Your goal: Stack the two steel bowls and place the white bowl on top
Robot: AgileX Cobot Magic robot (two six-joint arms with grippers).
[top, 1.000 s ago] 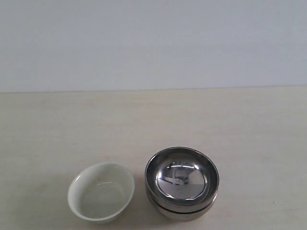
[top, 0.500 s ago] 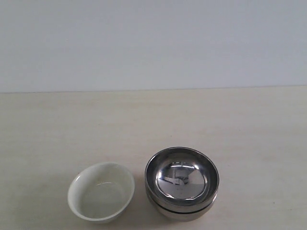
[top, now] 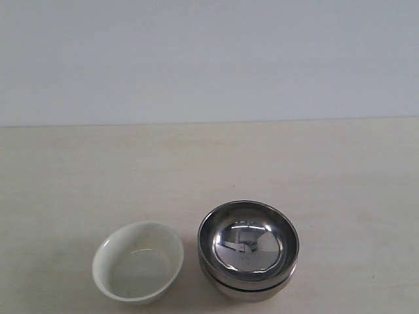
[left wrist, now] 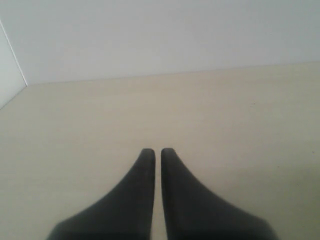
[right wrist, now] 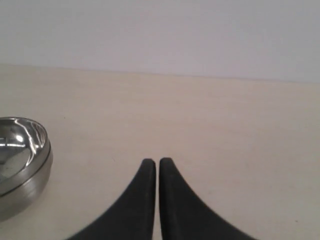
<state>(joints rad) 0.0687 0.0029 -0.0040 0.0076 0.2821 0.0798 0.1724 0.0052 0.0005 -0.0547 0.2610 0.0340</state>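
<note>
Two steel bowls (top: 249, 248) sit nested one inside the other on the table near its front edge, right of centre. The white bowl (top: 139, 263) rests on the table just to their left, tilted a little and apart from them. Neither arm shows in the exterior view. My left gripper (left wrist: 158, 151) is shut over bare table with nothing between its black fingers. My right gripper (right wrist: 157, 162) is also shut and empty; the steel bowls (right wrist: 20, 160) show at the edge of the right wrist view, well clear of the fingertips.
The pale wooden table (top: 209, 163) ends at a plain white wall (top: 209, 59) at the back. A white side panel (left wrist: 9, 70) meets the table in the left wrist view.
</note>
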